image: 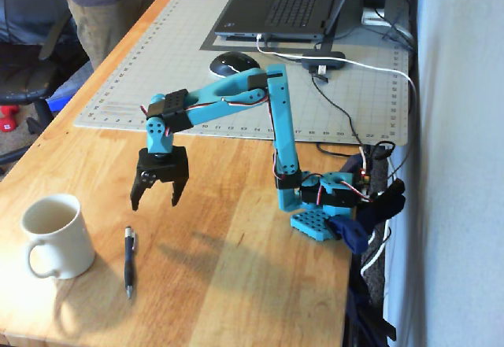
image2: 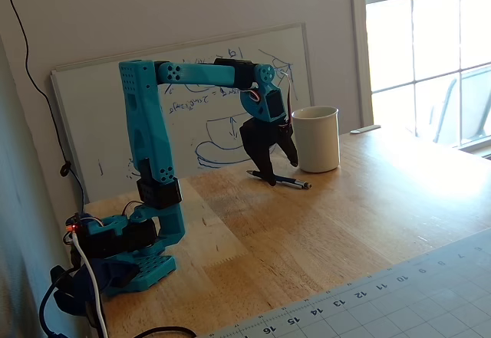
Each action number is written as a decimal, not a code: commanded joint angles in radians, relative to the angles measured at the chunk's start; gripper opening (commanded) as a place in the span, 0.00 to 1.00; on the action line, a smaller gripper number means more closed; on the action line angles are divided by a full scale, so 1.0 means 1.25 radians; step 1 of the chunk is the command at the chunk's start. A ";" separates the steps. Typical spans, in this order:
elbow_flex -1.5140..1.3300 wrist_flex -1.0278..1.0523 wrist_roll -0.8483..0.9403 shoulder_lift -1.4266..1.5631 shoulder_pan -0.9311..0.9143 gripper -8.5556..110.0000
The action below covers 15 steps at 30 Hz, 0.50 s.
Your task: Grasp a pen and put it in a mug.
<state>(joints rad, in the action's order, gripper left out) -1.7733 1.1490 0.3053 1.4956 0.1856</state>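
pen (image: 129,261) lying flat on wooden table (image: 236,284), just right of mug (image: 55,235) in a fixed view, apart from it. gripper (image: 153,200) hanging in air above table, jaws spread wide, gripping nothing, pointing down. pen sitting below and slightly toward camera from fingertips, not touching. in another fixed view gripper (image2: 276,171) overlapping pen (image2: 285,181) beside mug (image2: 316,138).

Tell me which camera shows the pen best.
The fixed view looking down the table: the pen lies in full on bare wood right of the mug, with nothing in front of it. In the other fixed view the pen is small, and the open gripper covers part of its middle.
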 commanded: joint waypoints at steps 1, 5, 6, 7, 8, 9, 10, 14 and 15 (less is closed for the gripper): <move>0.126 -0.006 -0.009 -0.034 0.009 0.33; 0.202 -0.006 -0.009 -0.102 0.017 0.33; 0.221 -0.006 -0.009 -0.120 0.026 0.33; 0.238 -0.006 -0.009 -0.137 0.034 0.33; 0.256 -0.006 -0.009 -0.152 0.043 0.33; 0.272 -0.006 -0.009 -0.166 0.049 0.33; 0.283 -0.006 -0.009 -0.175 0.054 0.33; 0.317 -0.006 -0.009 -0.209 0.074 0.33; 0.320 -0.006 -0.009 -0.216 0.077 0.33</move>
<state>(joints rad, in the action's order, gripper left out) -1.4680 1.1490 0.3053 1.2180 0.2638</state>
